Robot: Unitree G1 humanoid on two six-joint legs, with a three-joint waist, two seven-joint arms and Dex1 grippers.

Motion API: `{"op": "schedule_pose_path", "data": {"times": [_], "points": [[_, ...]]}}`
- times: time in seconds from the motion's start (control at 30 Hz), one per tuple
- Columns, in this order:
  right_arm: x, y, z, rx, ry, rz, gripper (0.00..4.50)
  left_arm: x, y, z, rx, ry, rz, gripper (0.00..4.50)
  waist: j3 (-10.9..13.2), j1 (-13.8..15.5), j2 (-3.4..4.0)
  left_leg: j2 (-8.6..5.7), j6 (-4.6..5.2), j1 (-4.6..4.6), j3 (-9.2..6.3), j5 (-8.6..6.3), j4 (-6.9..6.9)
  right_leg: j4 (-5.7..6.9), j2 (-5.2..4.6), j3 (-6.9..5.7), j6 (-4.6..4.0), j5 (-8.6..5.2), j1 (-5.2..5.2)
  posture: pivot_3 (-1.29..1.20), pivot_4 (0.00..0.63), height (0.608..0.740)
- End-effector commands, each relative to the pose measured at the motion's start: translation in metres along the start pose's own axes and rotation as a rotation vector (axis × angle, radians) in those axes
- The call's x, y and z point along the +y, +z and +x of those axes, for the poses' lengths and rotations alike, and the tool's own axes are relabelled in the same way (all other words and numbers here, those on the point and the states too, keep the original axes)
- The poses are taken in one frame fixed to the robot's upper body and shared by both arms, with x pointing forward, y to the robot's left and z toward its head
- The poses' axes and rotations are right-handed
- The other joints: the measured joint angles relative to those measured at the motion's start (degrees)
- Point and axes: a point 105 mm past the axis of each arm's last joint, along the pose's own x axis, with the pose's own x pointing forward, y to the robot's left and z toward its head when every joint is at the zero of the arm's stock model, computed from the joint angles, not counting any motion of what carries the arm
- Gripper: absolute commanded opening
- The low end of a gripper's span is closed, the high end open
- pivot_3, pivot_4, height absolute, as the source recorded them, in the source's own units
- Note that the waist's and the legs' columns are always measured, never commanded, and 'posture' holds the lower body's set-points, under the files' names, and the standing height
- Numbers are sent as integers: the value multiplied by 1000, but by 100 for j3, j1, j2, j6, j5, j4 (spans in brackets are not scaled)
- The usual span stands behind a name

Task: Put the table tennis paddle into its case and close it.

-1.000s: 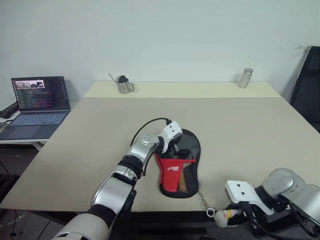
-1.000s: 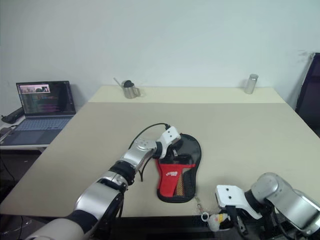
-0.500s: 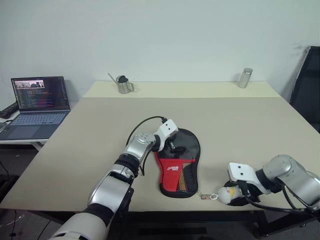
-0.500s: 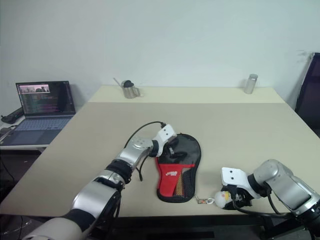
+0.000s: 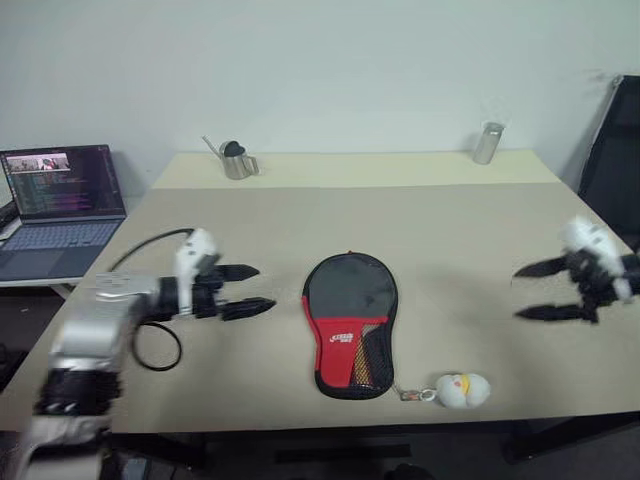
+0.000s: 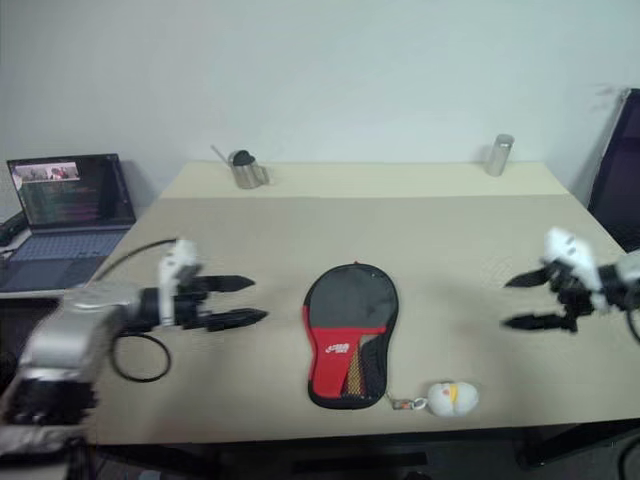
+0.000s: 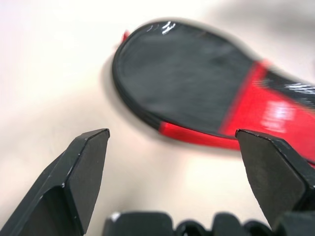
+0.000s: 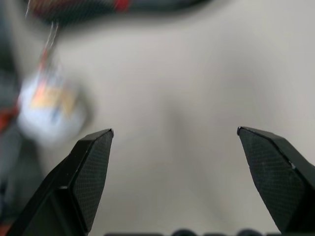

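Black-and-red paddle-shaped fabric case lies flat near the front edge of the beige table, white-yellow plush charm at its 4 o'clock. Left gripper at 9 o'clock, right gripper at 3, both fingers apart, empty. Far edge: metal pitcher, steel cup.

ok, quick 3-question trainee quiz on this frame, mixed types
1. True or false: the case lies flat on the table, with neither gripper touching it.
2. What lies beside the case's narrow end, joined to it by a short chain?
3. The fingers of the left gripper and right gripper are: A) both spread B) both shut C) one each.

Key: 1 true; 2 the plush charm; 3 A.
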Motion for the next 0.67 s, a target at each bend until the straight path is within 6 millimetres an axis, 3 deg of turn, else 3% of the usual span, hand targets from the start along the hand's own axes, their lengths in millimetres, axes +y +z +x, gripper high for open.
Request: {"op": "schedule_pose_path", "data": {"times": [0.03,0.13,0.27,0.4,0.5,0.67], "points": [[-2,2,-20,-50,23,38,4448,-17,1,-31,12,-34,-16,4500,6,45,9,0,1,0,-3,-4,-1,2,0,-3,-1,-8,2,0,150,740],[-4,11,-33,-108,10,6,4448,-12,-8,-49,32,15,-57,4500,30,82,44,-1,12,-1,2,-12,-1,5,-2,-1,-3,-11,-1,0,150,740],[-9,9,-41,-149,-10,85,4448,-6,-15,-58,40,43,-67,4500,38,119,58,0,22,0,2,-17,-1,8,-2,-4,-2,-12,-2,0,150,740],[22,12,-16,-128,160,78,4448,6,-13,-76,52,124,-47,4500,39,114,57,2,22,-1,4,-18,-2,8,-1,-4,-2,-12,-2,0,150,740],[59,-6,9,-23,333,61,4448,11,-12,-79,67,171,-27,4500,39,113,58,8,19,-5,2,-22,-3,7,2,-5,-1,-16,-7,0,150,740],[61,-2,16,-67,303,78,4448,12,-25,-78,92,201,-68,4500,41,108,64,3,23,-1,21,-27,2,9,-2,8,2,-16,-7,0,150,740]]}}
